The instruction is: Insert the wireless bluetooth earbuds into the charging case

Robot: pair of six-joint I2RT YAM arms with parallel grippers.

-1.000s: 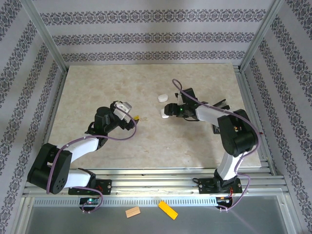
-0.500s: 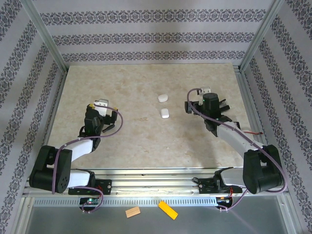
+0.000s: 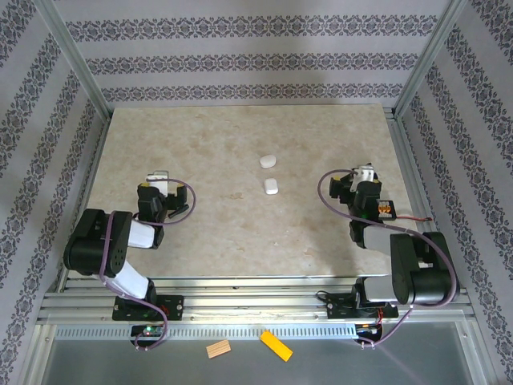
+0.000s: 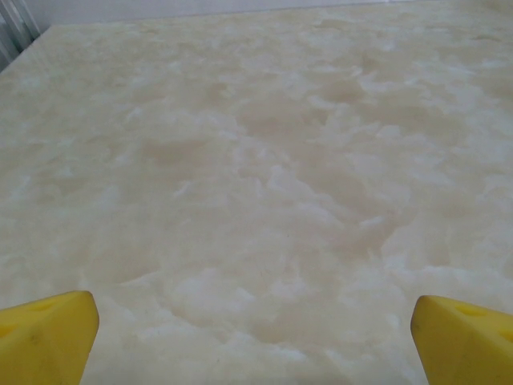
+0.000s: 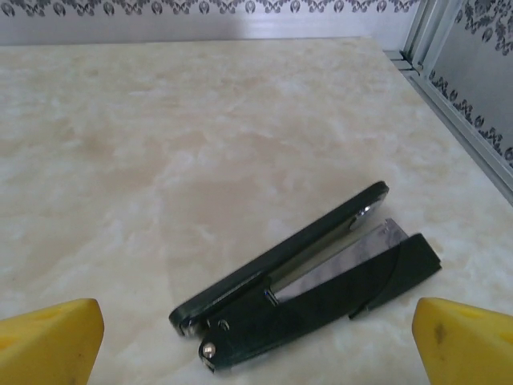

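Left gripper [image 4: 256,341], fingers spread and empty, rests well left of the nearer white case [image 3: 271,186]. A second case [image 3: 267,161] lies just behind it. Earbuds are too small to make out, perhaps inside a case. They are likely light and slick, so pinch by the stem. Right gripper [image 5: 256,341], also spread, is well right of that case, with a black stapler [image 5: 280,255] just before it.

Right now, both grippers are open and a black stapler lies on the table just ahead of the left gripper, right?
No. The stapler lies just ahead of the right gripper, not the left gripper, as the right wrist view shows. Both grippers are open, as you said.
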